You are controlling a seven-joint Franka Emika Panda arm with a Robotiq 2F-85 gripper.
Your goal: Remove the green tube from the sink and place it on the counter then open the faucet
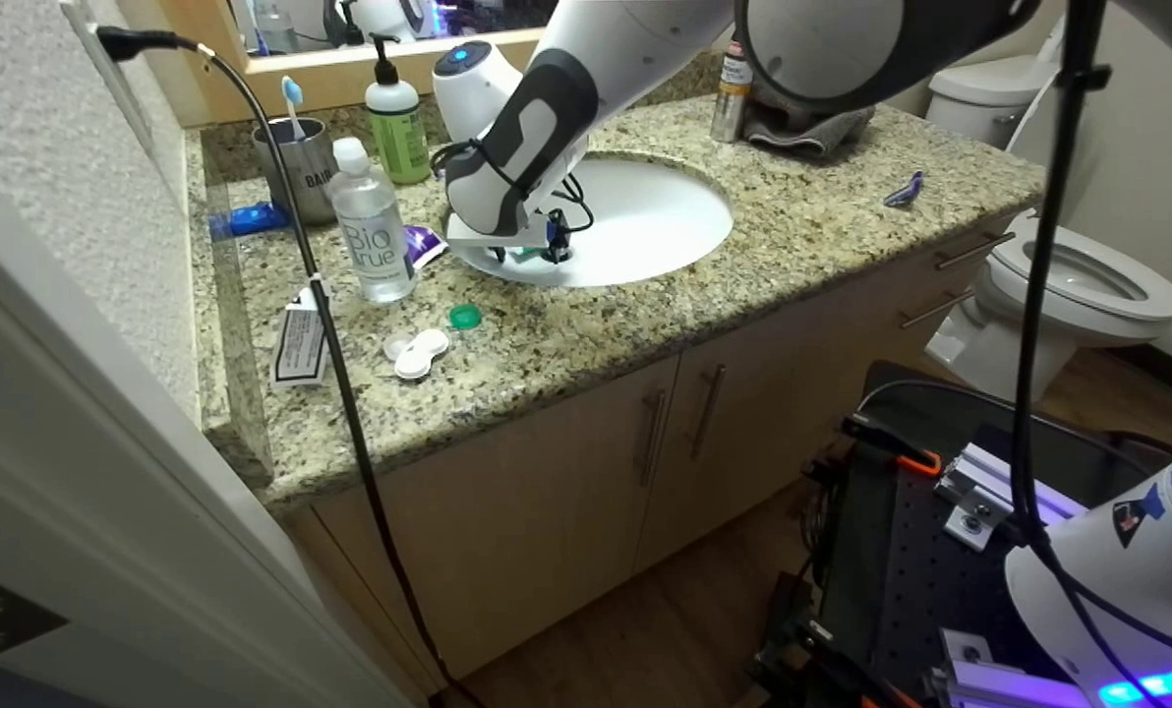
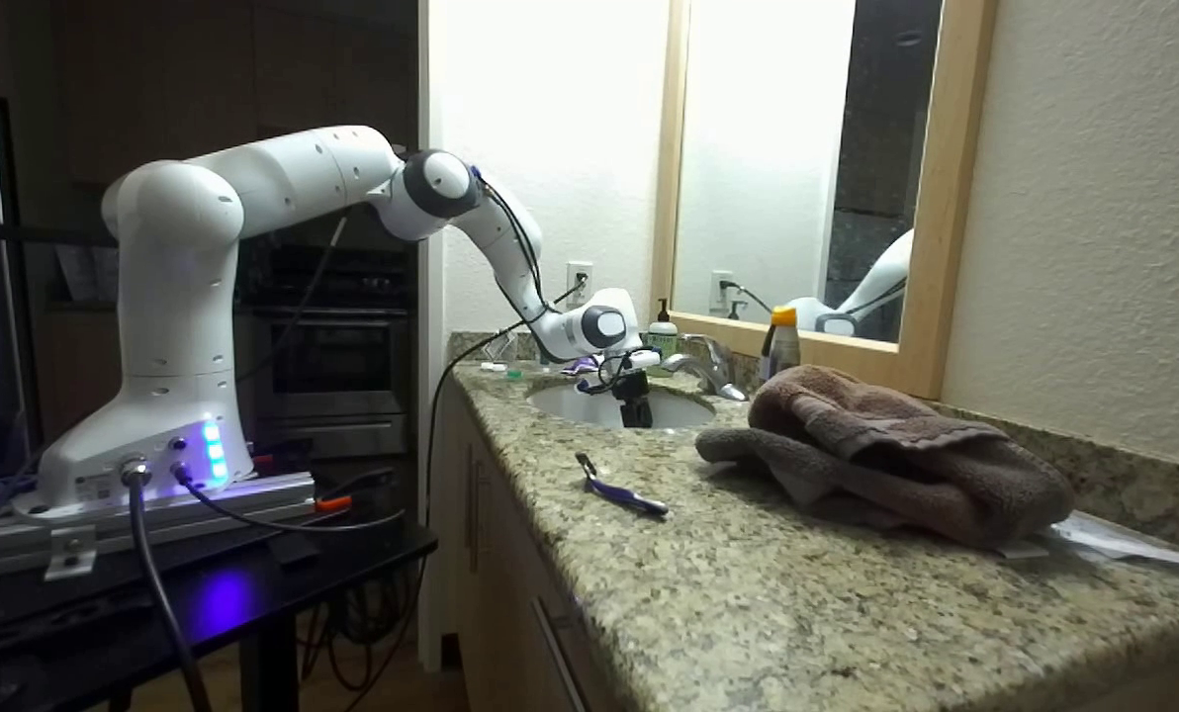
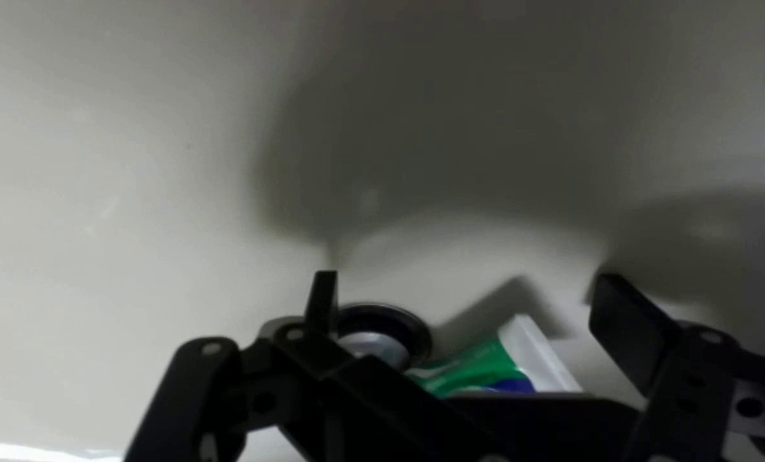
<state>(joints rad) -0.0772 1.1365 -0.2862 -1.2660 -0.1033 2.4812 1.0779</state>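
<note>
Firstly, the wrist view. The hand (image 3: 466,285) stands with its fingers (image 3: 629,330) spread wide and grasping nothing. The green tube (image 3: 484,367) lies in the sink (image 3: 164,192), between the fingers in this view, just right of the drain (image 3: 382,340); its left portion is hidden behind the hand. Its visible long axis runs mainly left to right, white end rightmost and slightly farther, so it roughly follows the line along which the fingers would close. Assessed: a marked turn of the hand is advisable to grip across the narrow width; closing as found would probably bear on the ends. Contact cannot be confirmed.

Next, in an exterior view, the hand occupies the near left part of the sink; a sliver of green between the fingers is presumably the green tube. The table (image 1: 586,329) borders this near side and appears the likely set-down place.

Lastly, in an exterior view, the green tube is not visible and the finger gap cannot be read. The faucet (image 2: 716,371) stands right of the hand, judged a later step
</note>
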